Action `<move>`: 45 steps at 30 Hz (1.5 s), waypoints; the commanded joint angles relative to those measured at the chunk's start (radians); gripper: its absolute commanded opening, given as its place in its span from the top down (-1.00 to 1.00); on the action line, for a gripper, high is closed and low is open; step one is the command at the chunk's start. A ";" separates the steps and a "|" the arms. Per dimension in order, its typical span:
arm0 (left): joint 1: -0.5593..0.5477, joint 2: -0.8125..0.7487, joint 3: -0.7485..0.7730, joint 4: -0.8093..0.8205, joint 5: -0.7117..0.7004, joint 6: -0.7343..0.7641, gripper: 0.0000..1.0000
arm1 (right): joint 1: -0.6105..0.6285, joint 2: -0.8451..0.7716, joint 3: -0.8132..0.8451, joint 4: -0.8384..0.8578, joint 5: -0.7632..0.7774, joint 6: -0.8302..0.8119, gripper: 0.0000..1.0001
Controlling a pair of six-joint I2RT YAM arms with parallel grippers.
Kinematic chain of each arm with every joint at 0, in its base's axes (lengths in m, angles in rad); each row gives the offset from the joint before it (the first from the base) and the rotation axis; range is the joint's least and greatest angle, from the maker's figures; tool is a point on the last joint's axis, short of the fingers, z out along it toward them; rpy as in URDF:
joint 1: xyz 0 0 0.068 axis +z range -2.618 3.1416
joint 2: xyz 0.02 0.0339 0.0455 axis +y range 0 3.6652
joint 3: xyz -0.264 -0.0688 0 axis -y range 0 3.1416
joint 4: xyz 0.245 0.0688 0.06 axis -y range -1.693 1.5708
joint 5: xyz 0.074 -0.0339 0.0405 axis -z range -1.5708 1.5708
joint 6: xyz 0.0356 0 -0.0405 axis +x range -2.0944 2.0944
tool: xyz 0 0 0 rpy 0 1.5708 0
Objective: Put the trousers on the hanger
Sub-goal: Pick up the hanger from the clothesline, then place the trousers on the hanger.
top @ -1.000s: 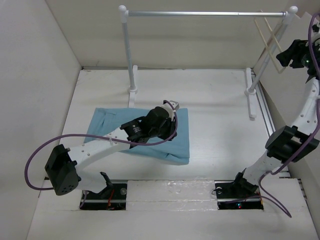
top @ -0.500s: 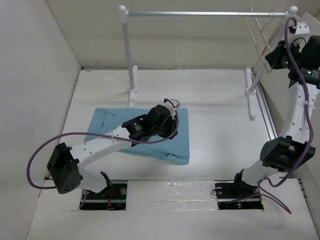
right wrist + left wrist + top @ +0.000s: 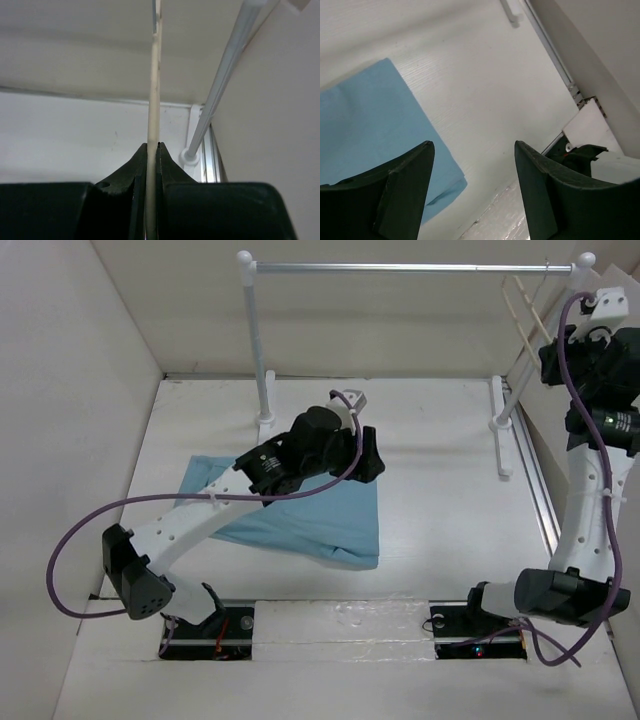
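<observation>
The light blue trousers lie folded flat on the white table, left of centre; the left wrist view has them at lower left. My left gripper hovers above their far right corner, open, with nothing between its fingers. The cream hanger hangs at the right end of the silver rail. My right gripper is raised beside it and shut on one thin bar of the hanger, which the pads pinch.
The silver rail spans the back on two white posts with feet on the table. A metal track runs along the right wall. White walls close in left, back and right. The arm bases sit at the near edge.
The left gripper has opened and risen higher above the trousers, swinging toward the far right. The right gripper has closed on the hanger, and its arm has straightened upward.
</observation>
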 commanded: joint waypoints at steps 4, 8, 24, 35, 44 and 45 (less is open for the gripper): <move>0.001 0.070 0.178 -0.038 0.071 -0.032 -0.24 | 0.045 -0.059 -0.200 0.109 0.041 -0.027 1.00; 0.001 0.116 0.257 -0.030 0.110 -0.061 -0.24 | 0.079 -0.113 -0.289 0.180 0.053 -0.033 1.00; 0.001 0.309 0.302 0.195 0.124 -0.368 -0.28 | 0.487 -0.431 -0.778 0.134 0.251 -0.008 1.00; 0.001 0.465 0.205 0.258 0.123 -0.494 -0.28 | 0.743 -0.578 -0.982 0.108 0.466 0.099 1.00; 0.001 0.544 0.207 0.300 0.142 -0.551 -0.06 | 0.924 -0.586 -1.018 0.050 0.624 0.150 1.00; 0.001 0.542 0.204 0.297 0.140 -0.551 0.02 | 0.935 -0.583 -1.016 0.036 0.644 0.148 1.00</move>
